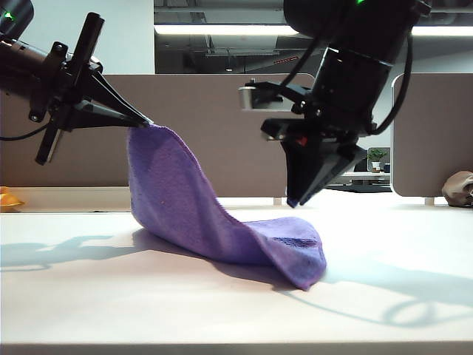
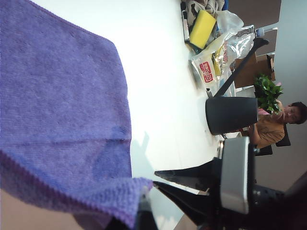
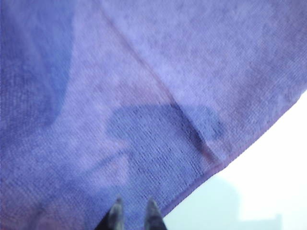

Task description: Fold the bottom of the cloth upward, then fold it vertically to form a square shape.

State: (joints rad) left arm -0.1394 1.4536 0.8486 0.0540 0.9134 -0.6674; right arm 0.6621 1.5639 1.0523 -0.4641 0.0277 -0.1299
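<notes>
Currently the cloth (image 1: 194, 211) spans most of the working area: one corner is lifted high at the left of the exterior view, the rest slopes down to a folded heap lying on the white table (image 1: 89, 303) near centre-right.

Left gripper (image 1: 148, 122): jaws closed, pinching the raised corner, arm held out level. Right gripper (image 1: 295, 200): pointing down, hovering just above the low folded end, not touching it. In the right wrist view its fingertips (image 3: 152, 216) stand a narrow gap apart with nothing between them; the purple weave fills the frame below.

Judgement on the step: the right jaws likely need a corner or stitched edge of the low end, not the middle of the pile. Best to come down at the hem visible near the fingertips, taking one layer only, while the left keeps tension so the fabric does not bunch.

Surface: smooth, bright, hard shadows. Room: office partitions (image 1: 222, 133) behind; black watering can, potted plant (image 2: 267, 91) and a seated person (image 2: 280, 122) in the left wrist view.
</notes>
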